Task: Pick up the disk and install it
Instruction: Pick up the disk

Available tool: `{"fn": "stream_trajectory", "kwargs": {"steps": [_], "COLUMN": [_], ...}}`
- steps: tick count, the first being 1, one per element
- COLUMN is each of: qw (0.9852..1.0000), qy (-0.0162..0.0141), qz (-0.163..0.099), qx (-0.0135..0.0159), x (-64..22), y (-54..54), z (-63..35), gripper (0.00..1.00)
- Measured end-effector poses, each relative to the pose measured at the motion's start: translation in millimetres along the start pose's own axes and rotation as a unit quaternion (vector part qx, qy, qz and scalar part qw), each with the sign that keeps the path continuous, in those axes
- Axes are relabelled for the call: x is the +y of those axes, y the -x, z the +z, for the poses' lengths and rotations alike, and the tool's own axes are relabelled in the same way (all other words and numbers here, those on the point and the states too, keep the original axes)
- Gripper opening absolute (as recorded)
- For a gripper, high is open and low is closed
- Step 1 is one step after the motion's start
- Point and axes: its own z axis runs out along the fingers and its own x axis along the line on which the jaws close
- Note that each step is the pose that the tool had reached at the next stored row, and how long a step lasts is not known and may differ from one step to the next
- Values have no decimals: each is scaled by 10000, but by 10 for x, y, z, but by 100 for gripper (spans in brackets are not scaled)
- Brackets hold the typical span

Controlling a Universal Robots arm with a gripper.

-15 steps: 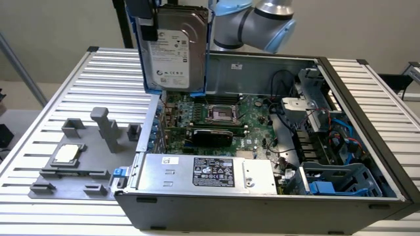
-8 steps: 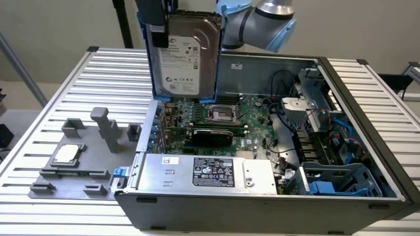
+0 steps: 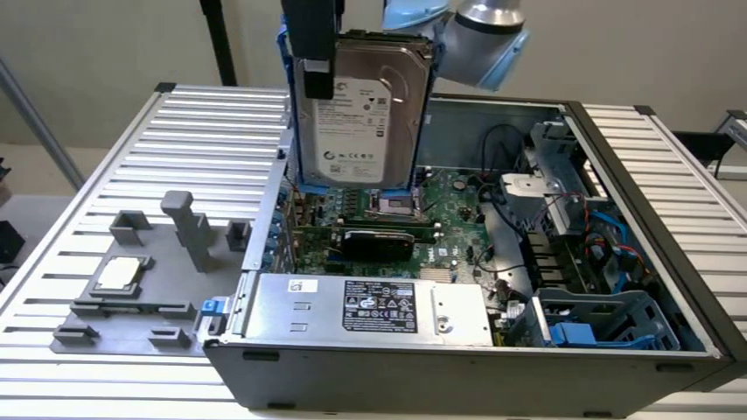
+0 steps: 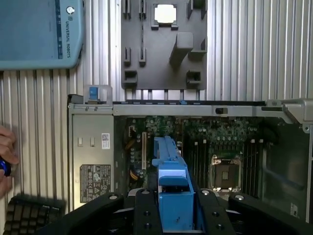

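Note:
The disk (image 3: 356, 114) hangs upright above the open computer case (image 3: 467, 367), its white label facing the exterior view and a blue carrier frame along its edges. My gripper (image 3: 321, 39) is shut on its upper end, with a dark finger (image 3: 310, 44) lying over the disk's face. In the wrist view, the disk's blue carrier (image 4: 171, 181) sticks out between my two black fingers (image 4: 146, 213), over the motherboard (image 4: 195, 147) inside the case.
A grey power supply box with a black label (image 3: 373, 308) fills the case's near side, and a blue drive cage (image 3: 601, 325) sits at the exterior view's right. A grey fixture with a small silver chip (image 3: 121, 273) lies on the slatted table. A hand (image 4: 5, 152) shows beside the case.

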Motion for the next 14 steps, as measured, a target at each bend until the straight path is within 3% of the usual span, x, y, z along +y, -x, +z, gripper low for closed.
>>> {"fn": "stream_trajectory", "kwargs": {"steps": [14], "qw": [10000], "qy": [0], "qz": [0], "qx": [0], "x": [-636], "y": [-124], "z": [-17], "gripper": [33]}}
